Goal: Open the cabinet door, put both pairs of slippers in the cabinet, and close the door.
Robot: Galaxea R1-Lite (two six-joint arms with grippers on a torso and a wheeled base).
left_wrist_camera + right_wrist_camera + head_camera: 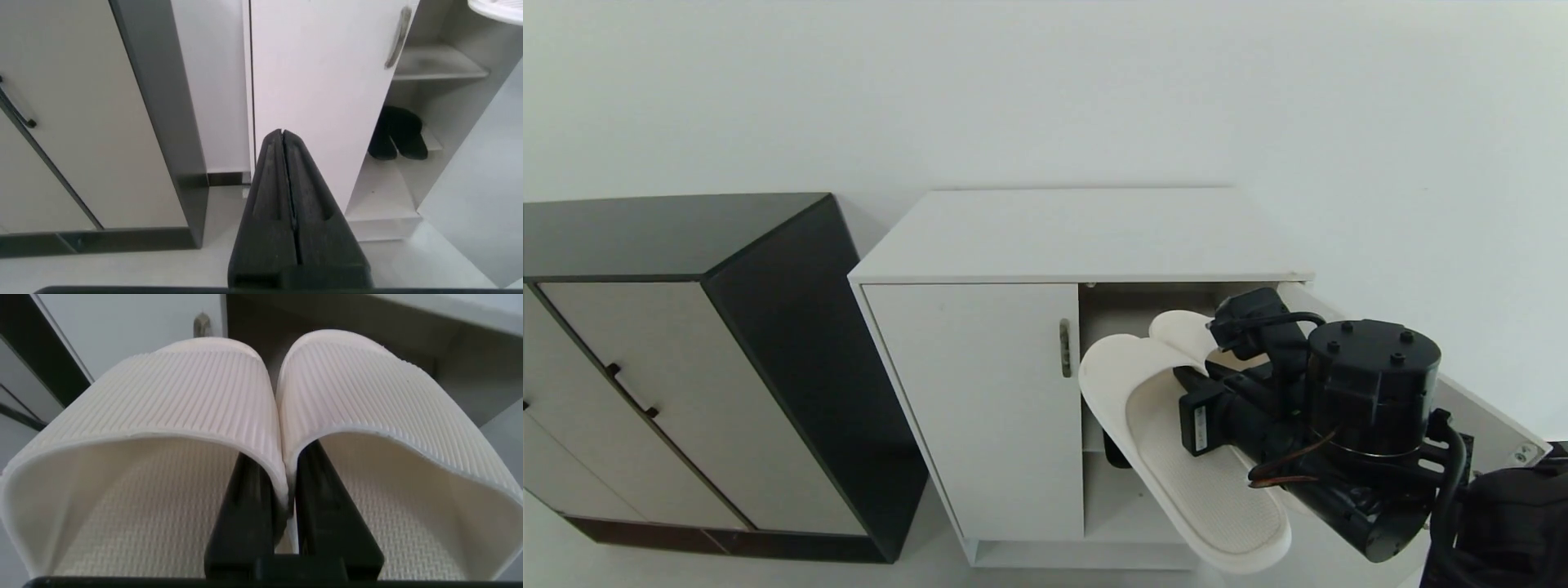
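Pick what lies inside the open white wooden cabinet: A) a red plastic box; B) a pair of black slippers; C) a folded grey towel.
B: the pair of black slippers lies on a shelf in the white wooden cabinet; the right gripper holds the pair of cream ribbed slippers.

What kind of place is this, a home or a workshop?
Probably a home entryway, or a mock-up of one: a white shoe cabinet stands open against a bare wall, black slippers lie on its shelf, and a dark cabinet stands beside it.
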